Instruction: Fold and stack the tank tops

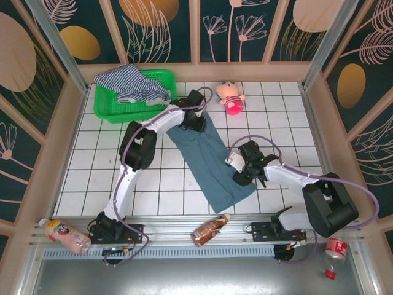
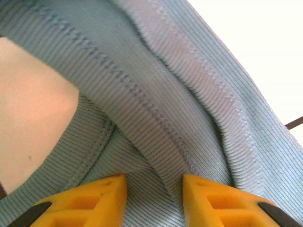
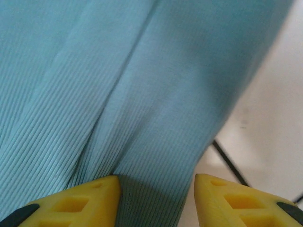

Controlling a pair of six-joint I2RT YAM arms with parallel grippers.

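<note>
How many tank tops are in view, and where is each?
2. The teal tank top lies spread on the table between the left gripper and right gripper. The striped tank top is heaped in the green basket; more could be hidden under it.

Even, bright light falls from above on my counter (image 1: 288,117); its white tiles show only soft, short shadows under my arms. My left wrist view burns out to pure white in the upper right corner, though the teal top (image 2: 180,109) shows sharp ribbing. My right wrist view is softer, the cloth slightly blurred.
</note>
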